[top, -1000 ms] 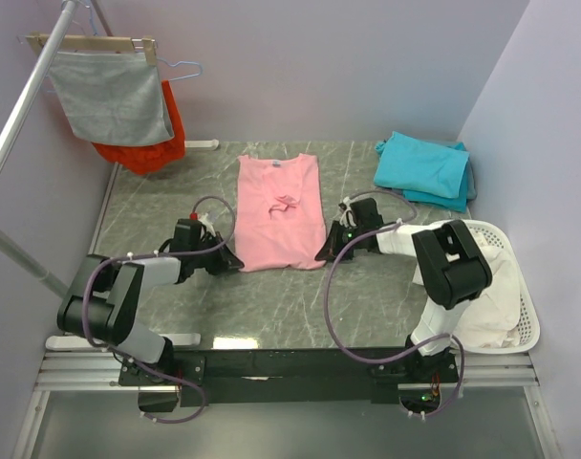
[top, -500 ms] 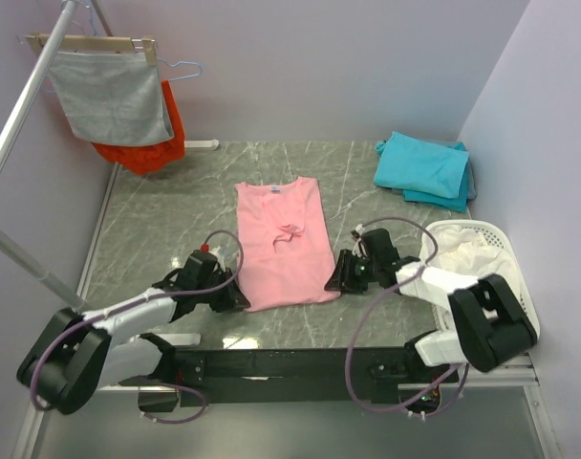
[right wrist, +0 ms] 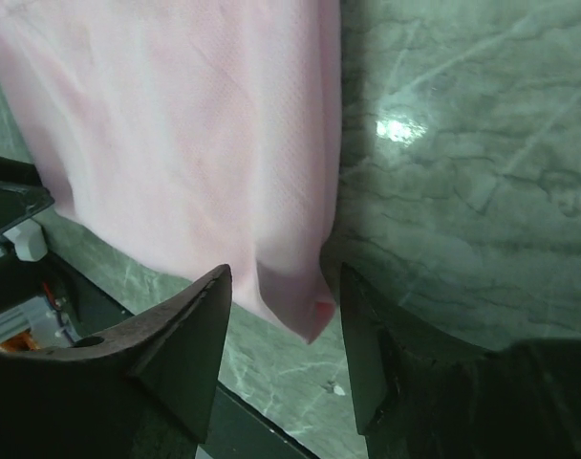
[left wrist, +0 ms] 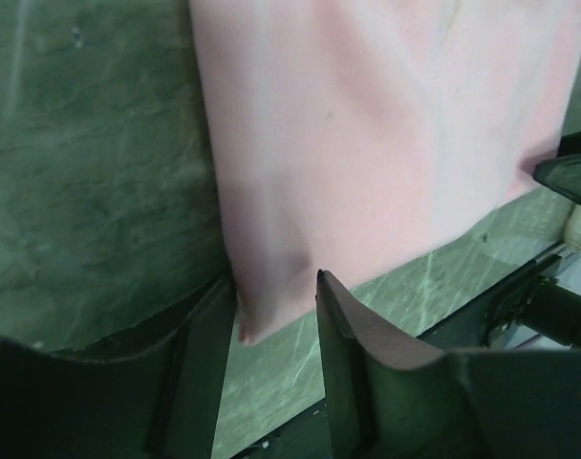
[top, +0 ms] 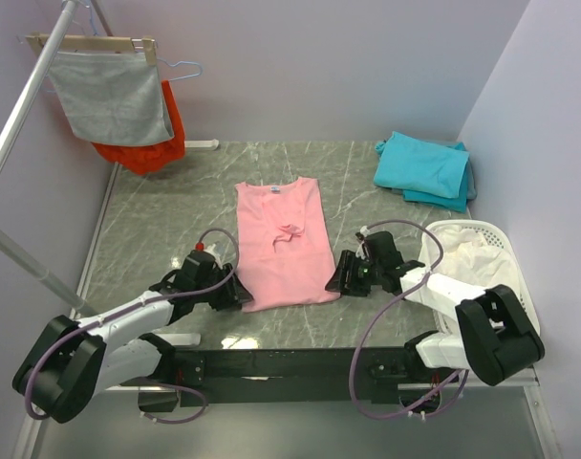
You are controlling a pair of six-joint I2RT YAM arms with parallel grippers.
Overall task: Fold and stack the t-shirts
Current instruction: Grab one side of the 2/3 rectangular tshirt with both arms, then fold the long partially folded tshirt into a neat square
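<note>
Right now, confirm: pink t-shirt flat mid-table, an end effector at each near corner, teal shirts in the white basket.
One error: the teal shirts lie on the table beyond the white basket, not in it; the top external view shows this. The rest holds.

1 pink t-shirt. 1 stack of teal t-shirts, at least 2 in it, exact count unreadable. 1 white laundry basket with pale laundry, pieces uncountable. 2 hangers: 1 wooden hanger, 1 wire hanger. 1 grey cloth, 1 orange-red garment. 1 marbled table. 1 left gripper + 1 right gripper, 2 fingers each.
</note>
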